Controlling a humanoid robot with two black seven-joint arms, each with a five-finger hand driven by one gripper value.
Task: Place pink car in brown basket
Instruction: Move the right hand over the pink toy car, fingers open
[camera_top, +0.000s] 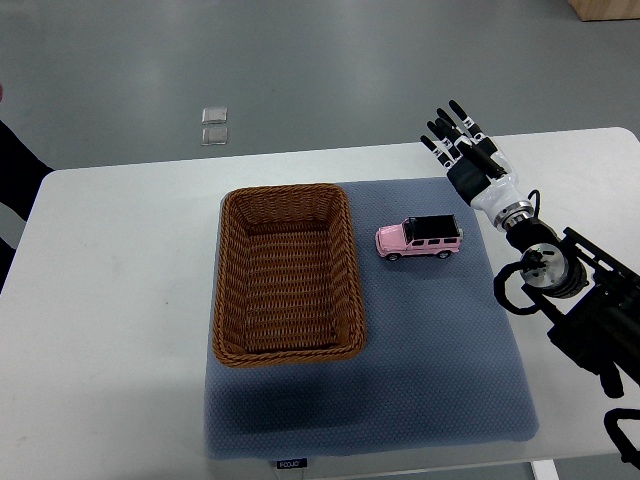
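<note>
A pink toy car with a black roof stands on its wheels on the grey-blue mat, just right of the brown woven basket. The basket is rectangular and holds nothing. My right hand is above and to the right of the car, near the mat's far right corner, apart from the car. Its fingers are stretched out and hold nothing. My left arm is out of view.
The mat lies on a white table. My right forearm runs down the table's right side. Two small clear squares lie on the grey floor beyond the table. A dark shape shows at the left edge.
</note>
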